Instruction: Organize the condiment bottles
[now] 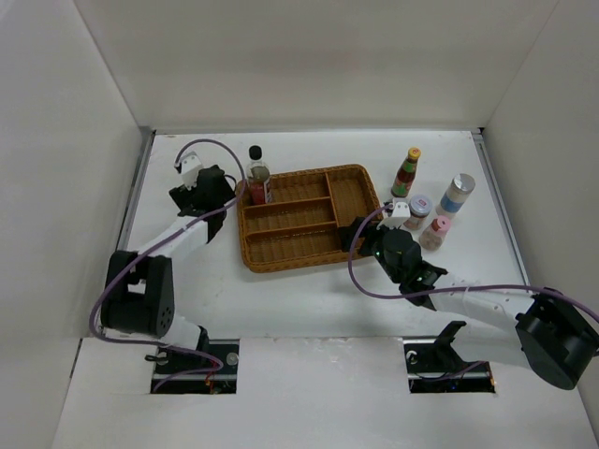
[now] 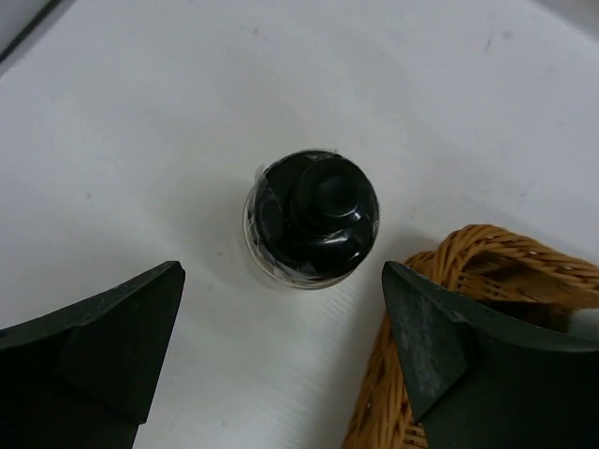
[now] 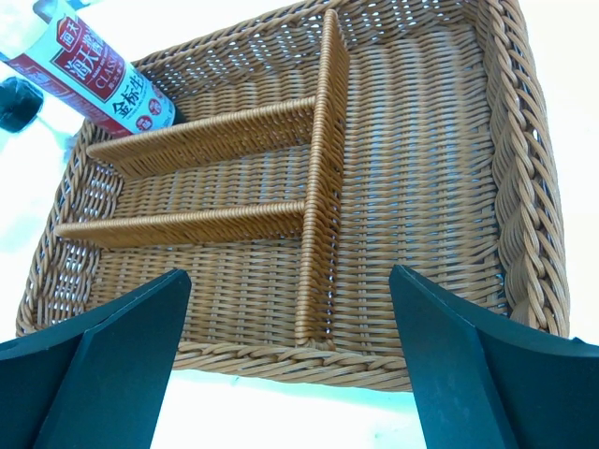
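Note:
A black-capped clear bottle with a red label (image 1: 257, 178) stands upright in the back left compartment of the brown wicker tray (image 1: 348, 178). My left gripper (image 1: 225, 190) is open just left of it. In the left wrist view another black cap (image 2: 314, 217) sits just beyond the open fingertips, and my left gripper (image 2: 283, 281) is empty. My right gripper (image 1: 361, 238) is open and empty over the tray's near right edge, also in its wrist view (image 3: 288, 276). The red label (image 3: 94, 79) shows at the tray's far corner.
Right of the tray stand a yellow-capped red sauce bottle (image 1: 406, 173), a blue-banded white bottle (image 1: 457, 195), a grey-lidded jar (image 1: 418, 210) and a pink-lidded jar (image 1: 436, 232). The tray's other compartments (image 3: 412, 168) hold nothing. White walls enclose the table.

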`<state>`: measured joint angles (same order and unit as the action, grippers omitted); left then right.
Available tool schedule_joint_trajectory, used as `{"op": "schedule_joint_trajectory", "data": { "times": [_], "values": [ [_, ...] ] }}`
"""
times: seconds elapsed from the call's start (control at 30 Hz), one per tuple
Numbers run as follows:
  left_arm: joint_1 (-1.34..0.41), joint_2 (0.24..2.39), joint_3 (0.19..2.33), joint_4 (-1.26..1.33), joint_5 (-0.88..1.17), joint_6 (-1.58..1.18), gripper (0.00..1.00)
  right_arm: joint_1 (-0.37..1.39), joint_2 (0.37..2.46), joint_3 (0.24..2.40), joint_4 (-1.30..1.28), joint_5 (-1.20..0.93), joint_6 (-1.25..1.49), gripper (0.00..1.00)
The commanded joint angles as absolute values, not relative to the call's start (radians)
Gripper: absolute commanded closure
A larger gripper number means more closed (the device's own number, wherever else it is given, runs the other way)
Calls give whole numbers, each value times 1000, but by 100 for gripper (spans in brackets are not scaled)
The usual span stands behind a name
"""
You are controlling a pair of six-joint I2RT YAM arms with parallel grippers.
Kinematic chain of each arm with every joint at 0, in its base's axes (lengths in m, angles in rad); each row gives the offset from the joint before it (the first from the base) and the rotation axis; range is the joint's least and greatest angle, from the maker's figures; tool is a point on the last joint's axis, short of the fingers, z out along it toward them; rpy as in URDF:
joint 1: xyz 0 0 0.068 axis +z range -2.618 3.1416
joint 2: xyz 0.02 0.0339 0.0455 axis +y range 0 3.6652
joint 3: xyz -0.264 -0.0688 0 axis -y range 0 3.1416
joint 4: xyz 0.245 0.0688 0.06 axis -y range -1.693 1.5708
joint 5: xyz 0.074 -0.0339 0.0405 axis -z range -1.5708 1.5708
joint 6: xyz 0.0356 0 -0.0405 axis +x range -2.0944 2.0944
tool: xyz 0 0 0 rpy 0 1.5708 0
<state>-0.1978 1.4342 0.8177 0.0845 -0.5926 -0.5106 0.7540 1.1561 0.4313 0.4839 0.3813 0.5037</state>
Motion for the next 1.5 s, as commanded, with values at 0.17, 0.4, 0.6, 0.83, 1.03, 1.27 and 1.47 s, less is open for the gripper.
{"op": "schedule_joint_trajectory", "data": {
  "times": [0.17, 0.4, 0.6, 0.83, 1.03, 1.27, 1.47],
  "values": [
    [-160, 1606, 991, 114, -563, -509, 16, 751, 1150, 466, 551, 359, 506, 3],
    [-134, 1644, 986, 146, -571, -494, 44, 748, 1141, 463, 548, 353, 512, 3],
    [-152, 1436, 826, 187, -627, -528, 69, 749, 1129, 459, 551, 353, 511, 2],
    [-350, 955, 647, 37, -756, -511, 71, 748, 1149, 463, 551, 350, 511, 1],
    [-579, 729, 634, -222, -736, -546, 71, 745, 1128, 454, 552, 364, 512, 1],
    [-826, 768, 609, -144, -742, -577, 72, 729, 1129, 448, 555, 371, 515, 1],
    [-852, 873, 569, -66, -746, -551, 72, 726, 1137, 449, 555, 377, 509, 1]
  ]
}}
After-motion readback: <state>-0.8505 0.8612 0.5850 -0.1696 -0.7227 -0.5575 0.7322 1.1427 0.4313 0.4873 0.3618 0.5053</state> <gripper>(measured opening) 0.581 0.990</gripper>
